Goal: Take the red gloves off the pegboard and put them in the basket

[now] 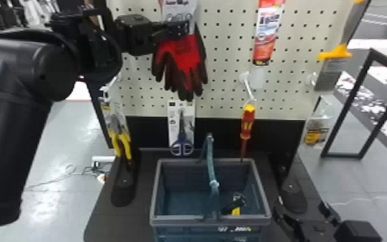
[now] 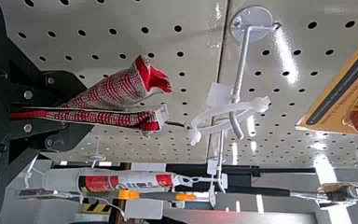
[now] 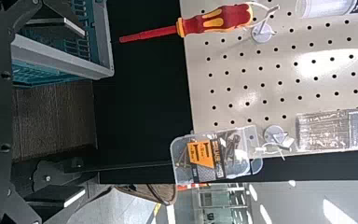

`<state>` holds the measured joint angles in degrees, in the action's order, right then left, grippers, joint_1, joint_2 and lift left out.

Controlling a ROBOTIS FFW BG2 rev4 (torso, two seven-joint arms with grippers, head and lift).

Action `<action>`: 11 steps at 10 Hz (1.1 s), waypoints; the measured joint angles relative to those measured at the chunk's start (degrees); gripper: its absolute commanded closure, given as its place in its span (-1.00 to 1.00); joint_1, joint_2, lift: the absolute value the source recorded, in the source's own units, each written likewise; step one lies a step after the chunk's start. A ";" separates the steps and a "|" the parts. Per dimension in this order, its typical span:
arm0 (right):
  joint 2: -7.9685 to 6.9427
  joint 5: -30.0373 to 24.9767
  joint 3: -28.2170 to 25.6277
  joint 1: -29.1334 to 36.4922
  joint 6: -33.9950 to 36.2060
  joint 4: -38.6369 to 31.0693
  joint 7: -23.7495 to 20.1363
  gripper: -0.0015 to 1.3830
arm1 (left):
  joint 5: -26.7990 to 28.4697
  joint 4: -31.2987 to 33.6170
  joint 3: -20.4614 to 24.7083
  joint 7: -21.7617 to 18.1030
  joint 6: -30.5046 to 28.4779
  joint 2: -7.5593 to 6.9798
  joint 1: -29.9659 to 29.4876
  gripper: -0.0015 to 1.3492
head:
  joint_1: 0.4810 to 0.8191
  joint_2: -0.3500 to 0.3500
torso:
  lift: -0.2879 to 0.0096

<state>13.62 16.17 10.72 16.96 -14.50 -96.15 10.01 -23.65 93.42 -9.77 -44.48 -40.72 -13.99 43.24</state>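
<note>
The red gloves [image 1: 183,61] hang fingers-down before the pegboard's upper part, with my left gripper [image 1: 173,30] at their cuffs. In the left wrist view my left gripper [image 2: 42,110] is shut on the gloves [image 2: 116,91], their knitted cuffs sticking out past its fingers. A thin dark cord runs from the cuffs to a white plastic loop [image 2: 223,114] on the hook [image 2: 241,65]. The grey-rimmed basket [image 1: 183,221] stands below on the dark base. My right gripper [image 1: 307,214] is at the basket's right; in the right wrist view my right gripper [image 3: 60,112] stands open and empty.
Around the gloves are packaged scissors [image 1: 181,128], yellow-handled pliers [image 1: 119,138], a red tube [image 1: 267,32], a screwdriver [image 1: 247,122] and a scraper [image 1: 334,64]. The basket's handle [image 1: 211,164] stands up; a black-and-yellow item [image 1: 235,209] lies inside.
</note>
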 measured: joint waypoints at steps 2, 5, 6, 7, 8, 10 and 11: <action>0.00 0.00 0.00 0.00 0.00 0.00 0.00 -0.82 | -0.16 -0.06 0.01 -0.02 0.03 -0.03 -0.01 0.80 | -0.60 0.00 | 0.26; 0.00 0.00 0.12 -0.04 0.00 0.00 0.00 -0.82 | -0.19 -0.08 0.02 0.00 0.17 -0.04 -0.09 0.80 | -0.60 0.00 | 0.26; 0.00 0.00 0.17 -0.08 0.00 0.00 -0.01 -0.82 | -0.22 -0.08 0.07 0.00 0.19 -0.01 -0.16 0.81 | -0.60 0.00 | 0.26; 0.00 0.05 0.18 -0.08 0.00 0.00 -0.07 -0.82 | -0.50 -0.01 0.10 0.12 0.25 0.13 -0.35 0.80 | -0.60 0.00 | 0.26; 0.00 0.09 0.18 -0.07 0.00 0.00 -0.09 -0.82 | -0.45 0.78 0.15 0.92 0.11 0.28 -0.73 0.80 | -0.60 0.00 | 0.26; 0.09 0.32 0.18 0.05 0.00 0.00 -0.16 -0.82 | 0.51 2.79 0.46 2.03 -0.41 0.38 -1.24 0.81 | -0.60 0.00 | 0.26; 0.18 0.38 0.18 0.08 0.00 0.00 -0.16 -0.82 | 0.80 3.51 0.79 2.38 -0.65 0.28 -1.22 0.81 | -0.60 0.00 | 0.26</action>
<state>13.80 16.56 10.90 17.04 -14.50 -96.15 9.86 -22.84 96.93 -8.98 -42.09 -41.37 -13.71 42.02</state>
